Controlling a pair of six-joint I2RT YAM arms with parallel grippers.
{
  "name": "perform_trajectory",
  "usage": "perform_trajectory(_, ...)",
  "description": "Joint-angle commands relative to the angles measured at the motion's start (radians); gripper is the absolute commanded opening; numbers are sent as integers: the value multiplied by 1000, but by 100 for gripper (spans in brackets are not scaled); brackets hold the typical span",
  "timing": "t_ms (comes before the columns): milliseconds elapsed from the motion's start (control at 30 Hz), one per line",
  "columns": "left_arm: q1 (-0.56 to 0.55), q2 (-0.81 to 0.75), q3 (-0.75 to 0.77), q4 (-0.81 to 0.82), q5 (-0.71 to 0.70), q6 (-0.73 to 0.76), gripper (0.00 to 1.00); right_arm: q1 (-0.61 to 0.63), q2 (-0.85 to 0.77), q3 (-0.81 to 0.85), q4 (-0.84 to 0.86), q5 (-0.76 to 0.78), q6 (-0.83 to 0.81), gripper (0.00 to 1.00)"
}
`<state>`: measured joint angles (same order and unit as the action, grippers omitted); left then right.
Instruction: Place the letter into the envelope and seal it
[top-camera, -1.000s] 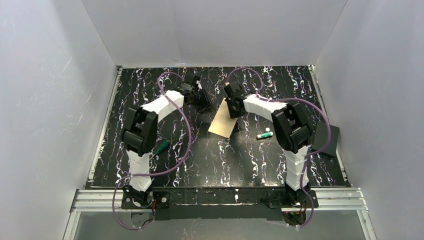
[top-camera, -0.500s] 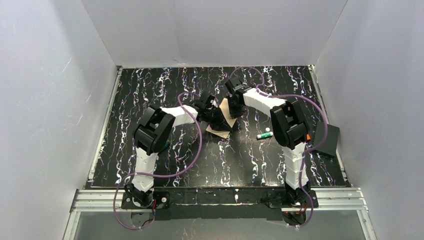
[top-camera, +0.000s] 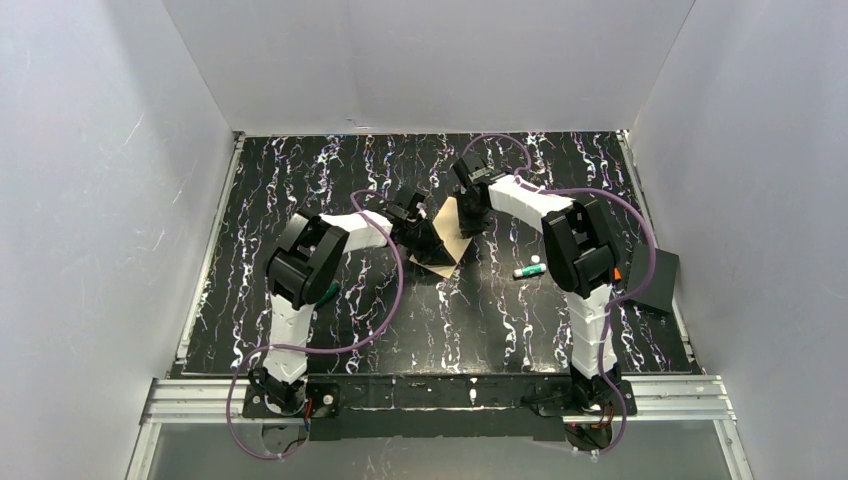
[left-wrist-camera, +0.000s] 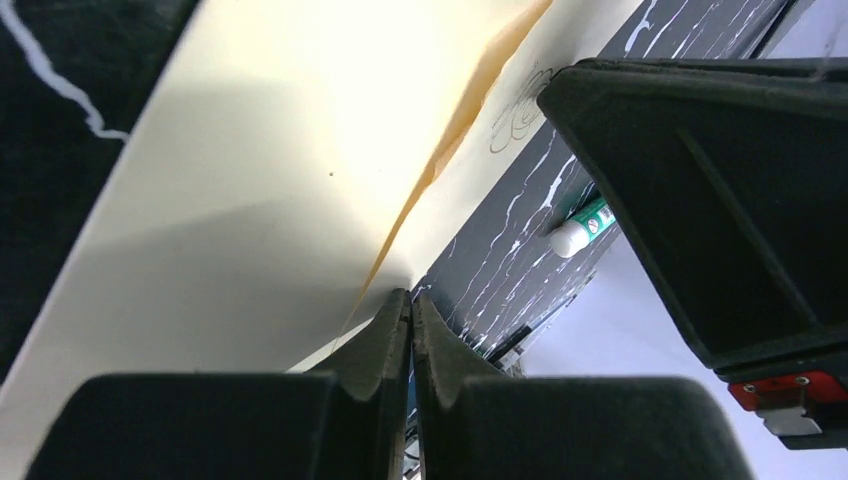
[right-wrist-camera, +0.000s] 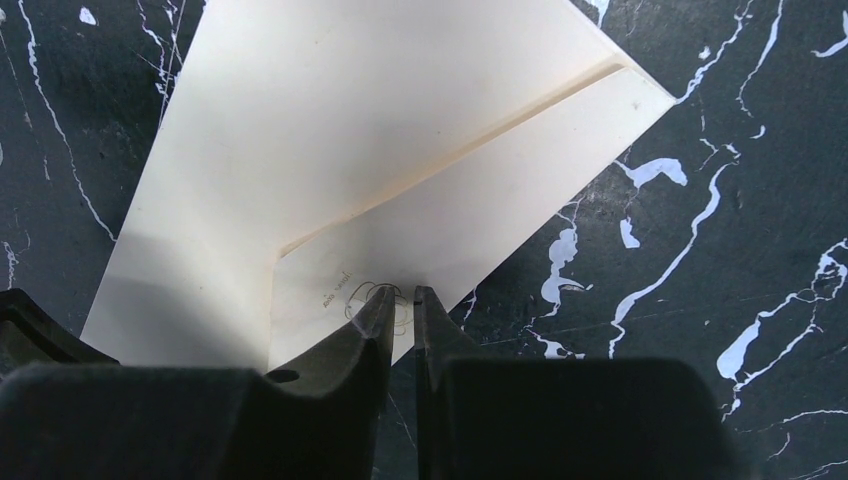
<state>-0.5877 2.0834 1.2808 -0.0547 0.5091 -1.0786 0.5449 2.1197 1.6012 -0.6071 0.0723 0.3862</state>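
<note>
A tan sheet, the letter (top-camera: 455, 240), is held tilted over the middle of the table between both grippers. In the wrist views it looks cream (right-wrist-camera: 350, 120), in two overlapping layers with a seam and a small scribbled mark. I cannot tell whether the lower layer is the envelope, and no separate white envelope shows. My right gripper (top-camera: 468, 222) is shut on the paper's right edge, by the mark (right-wrist-camera: 403, 292). My left gripper (top-camera: 430, 245) is shut at its near right edge (left-wrist-camera: 411, 295), on the sheet (left-wrist-camera: 280, 150).
A green and white glue stick (top-camera: 528, 270) lies right of the paper, and also shows in the left wrist view (left-wrist-camera: 580, 225). A black block (top-camera: 655, 280) sits at the table's right edge. A green object (top-camera: 325, 293) lies under the left arm. White walls enclose the table.
My left arm swung from the paper's far left side to its near right edge. My right gripper barely moved, and the paper stayed about where it was.
</note>
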Motion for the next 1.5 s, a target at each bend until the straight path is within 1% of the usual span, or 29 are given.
perform_trajectory(0, 19, -49, -7, -77, -20, -22, 0, 3, 58, -9, -87, -18, -2, 21)
perform_trajectory(67, 22, -32, 7, -133, -31, -29, 0, 3, 46, -3, -82, -16, -12, 22)
perform_trajectory(167, 23, -13, 13, -181, -22, -44, 0, 12, -13, -1, -14, -64, -46, 25)
perform_trajectory(267, 30, -1, -1, -180, 13, -77, 0, 35, -51, 33, 6, -59, -120, 24)
perform_trajectory(467, 43, 16, -12, -181, 59, -99, 0, 102, -71, 14, 26, 30, -263, 16)
perform_trajectory(567, 55, 22, -27, -165, 80, -117, 0, 132, -77, 11, 24, 98, -307, 15)
perform_trajectory(800, 71, 18, -68, -126, 115, -151, 0, 136, -25, 8, 56, 55, -304, 15)
perform_trajectory(967, 74, 20, -88, -102, 133, -167, 0, 136, 47, 23, 33, 116, -275, 15)
perform_trajectory(1067, 76, 24, -87, -103, 138, -164, 0, 135, 66, 15, 34, 162, -262, 17)
perform_trajectory(1167, 75, 26, -93, -103, 142, -164, 0, 135, 98, 28, 33, 205, -248, 23)
perform_trajectory(1333, 75, 29, -109, -102, 145, -168, 0, 133, 131, 45, 58, 215, -226, 28)
perform_trajectory(1433, 75, 30, -121, -94, 147, -175, 0, 130, 127, 54, 61, 232, -214, 35)
perform_trajectory(1467, 75, 30, -125, -90, 147, -178, 0, 129, 124, 55, 62, 226, -214, 36)
